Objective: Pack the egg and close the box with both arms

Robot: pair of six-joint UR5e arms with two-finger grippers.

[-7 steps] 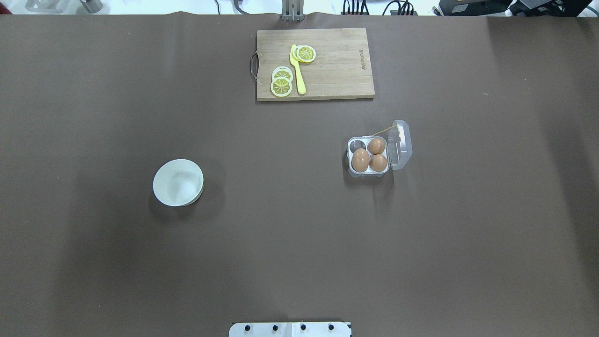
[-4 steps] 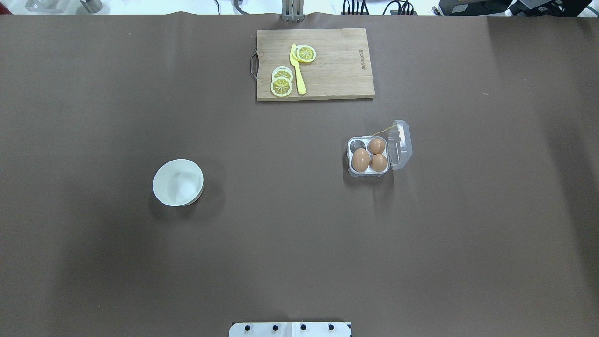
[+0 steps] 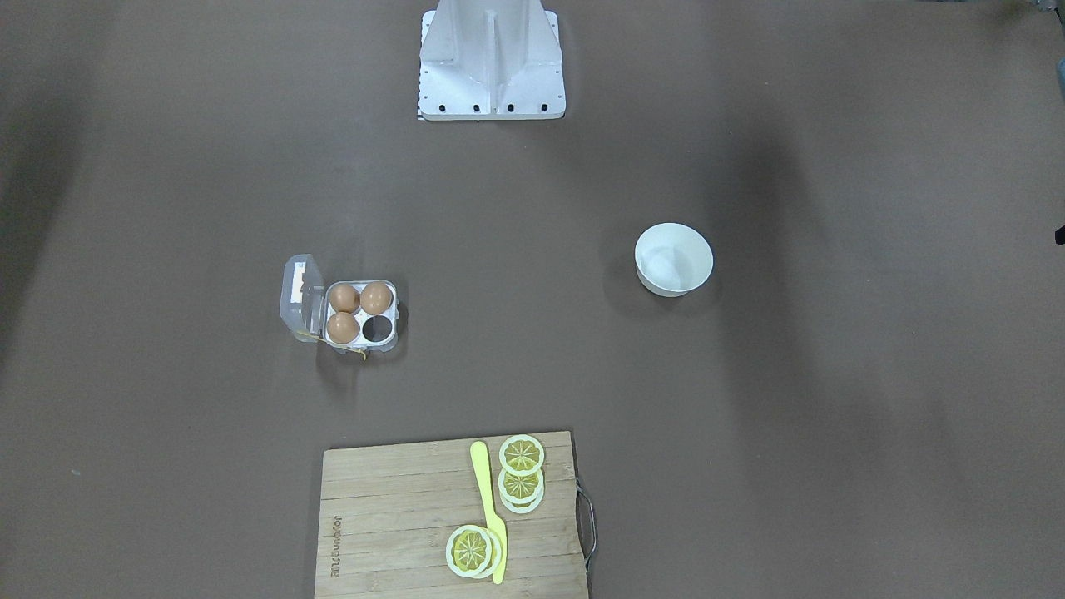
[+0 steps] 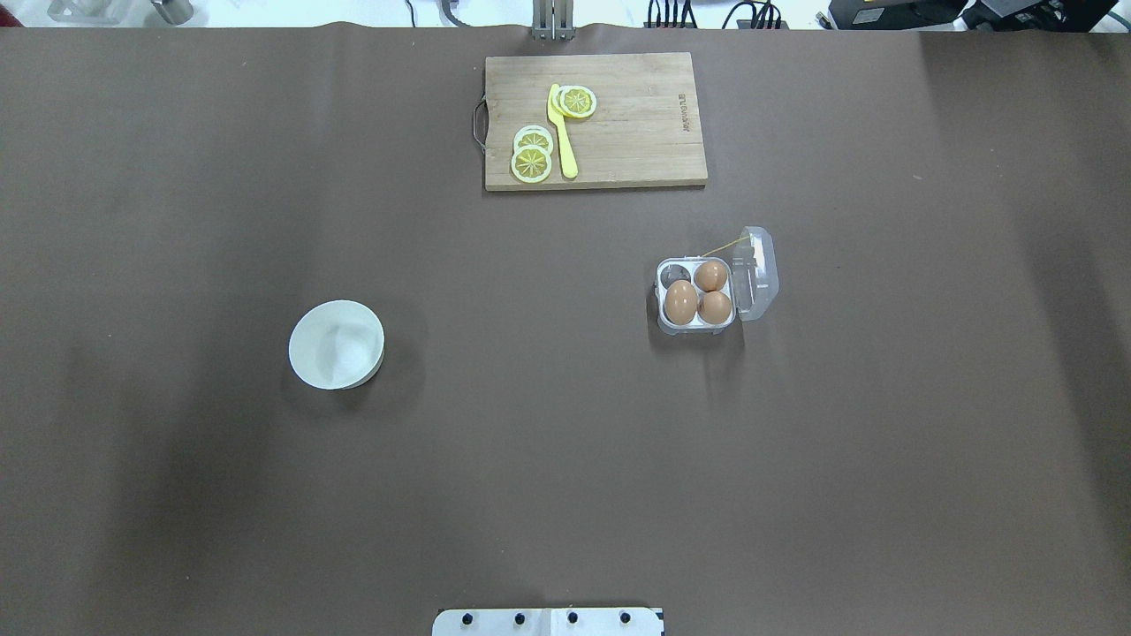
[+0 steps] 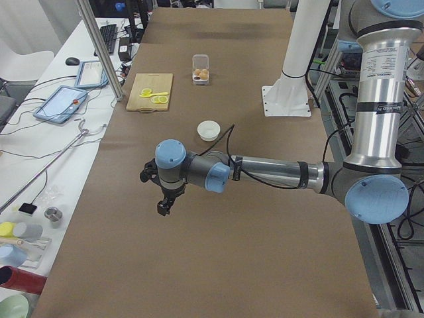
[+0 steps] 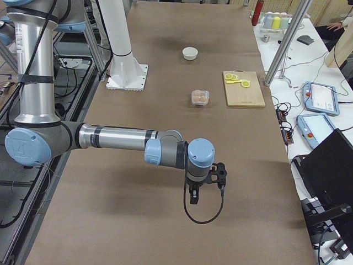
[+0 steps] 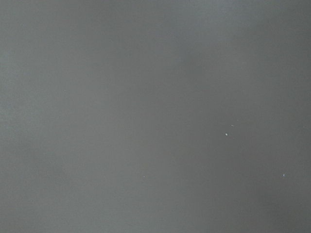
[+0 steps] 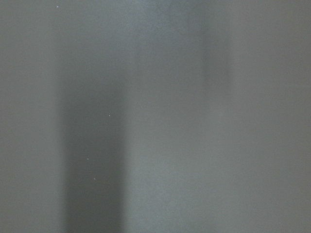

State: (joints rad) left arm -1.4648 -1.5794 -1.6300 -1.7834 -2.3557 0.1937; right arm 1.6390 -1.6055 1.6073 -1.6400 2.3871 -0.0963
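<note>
On the matte tabletop [image 4: 530,424], a clear plastic box [image 4: 677,272] holds three smooth eggs [image 4: 680,302].

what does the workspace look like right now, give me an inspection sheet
surface: brown table cover, flat, shadowed in bands
job's things: box with lid open; three eggs inside, one cell empty
clutter: cutting board carrying lemon slices and a yellow knife; white bowl, contents unclear
grippers: left gripper and right gripper hang over bare cover, far from the box; whether the fingers are open or shut cannot be told
cables: black cable on the left arm; black loop under the right gripper
surroundings: side benches with tablets
</note>
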